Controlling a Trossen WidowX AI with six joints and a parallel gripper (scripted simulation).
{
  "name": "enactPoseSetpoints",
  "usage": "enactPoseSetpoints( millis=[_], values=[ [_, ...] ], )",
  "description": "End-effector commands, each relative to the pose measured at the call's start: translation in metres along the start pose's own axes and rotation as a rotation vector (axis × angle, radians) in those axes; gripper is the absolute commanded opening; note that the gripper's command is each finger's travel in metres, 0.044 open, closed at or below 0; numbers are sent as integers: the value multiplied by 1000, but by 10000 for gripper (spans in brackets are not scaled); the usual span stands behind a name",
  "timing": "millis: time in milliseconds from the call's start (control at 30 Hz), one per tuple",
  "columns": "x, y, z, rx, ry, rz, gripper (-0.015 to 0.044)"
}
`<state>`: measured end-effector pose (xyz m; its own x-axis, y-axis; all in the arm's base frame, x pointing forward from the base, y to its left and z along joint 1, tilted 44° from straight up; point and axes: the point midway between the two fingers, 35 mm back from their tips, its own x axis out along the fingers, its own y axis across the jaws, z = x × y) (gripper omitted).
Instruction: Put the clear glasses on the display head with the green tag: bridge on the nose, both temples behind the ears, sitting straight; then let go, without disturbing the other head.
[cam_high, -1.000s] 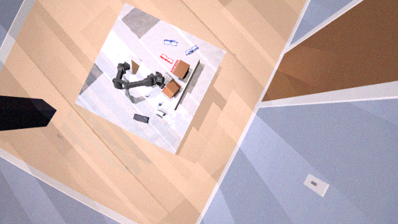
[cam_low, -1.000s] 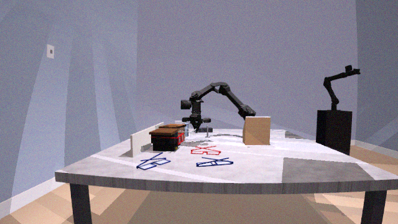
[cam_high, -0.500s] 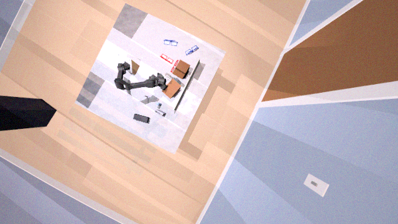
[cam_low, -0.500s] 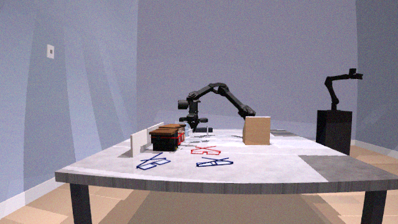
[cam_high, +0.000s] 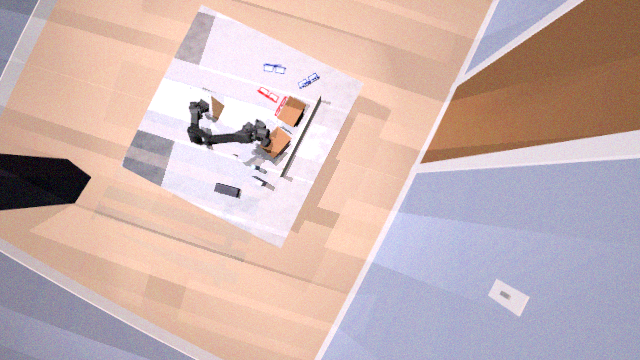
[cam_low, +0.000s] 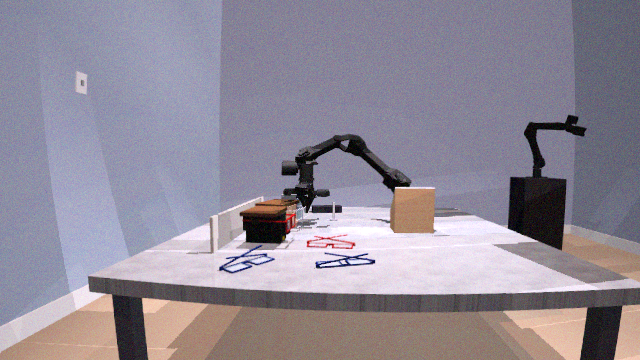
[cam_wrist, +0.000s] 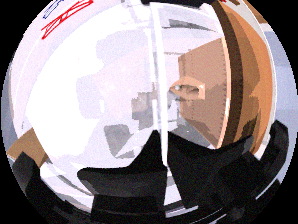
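Note:
My gripper (cam_high: 265, 142) (cam_low: 307, 209) (cam_wrist: 157, 133) is shut on the clear glasses (cam_wrist: 160, 75), whose pale frame runs up from between the fingertips in the wrist view. The glasses are in front of the face of the farther head (cam_high: 276, 142) (cam_wrist: 200, 112), a box-like head with a brown top; its nose is right of the pale frame in the wrist view. I cannot tell whether the glasses touch it. Its tag is not visible. The other head (cam_high: 291, 111) (cam_low: 265, 232) stands beside it, wearing red glasses. Where the temples are is unclear.
A long upright panel (cam_high: 301, 137) (cam_low: 237, 225) stands behind the heads. Loose red glasses (cam_high: 268, 94) (cam_low: 331, 245) and two blue pairs lie on the other head's side. A tan block (cam_high: 217, 108) (cam_low: 414, 210) stands near the arm's base; a dark box (cam_high: 227, 190) lies opposite.

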<state>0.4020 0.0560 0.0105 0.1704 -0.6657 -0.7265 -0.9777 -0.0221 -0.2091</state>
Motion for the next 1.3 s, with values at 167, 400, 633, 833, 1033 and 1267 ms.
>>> enactPoseSetpoints(
  millis=[167, 400, 633, 833, 1033, 1267],
  values=[
    [-2, -14, 0, 1, 1, -9, 0],
    [-2, -17, 0, 1, 1, -9, 0],
    [-2, -18, 0, 1, 1, -9, 0],
    [-2, -18, 0, 1, 1, -9, 0],
    [-1, -17, 0, 1, 1, -9, 0],
    [2, -17, 0, 1, 1, -9, 0]
  ],
)
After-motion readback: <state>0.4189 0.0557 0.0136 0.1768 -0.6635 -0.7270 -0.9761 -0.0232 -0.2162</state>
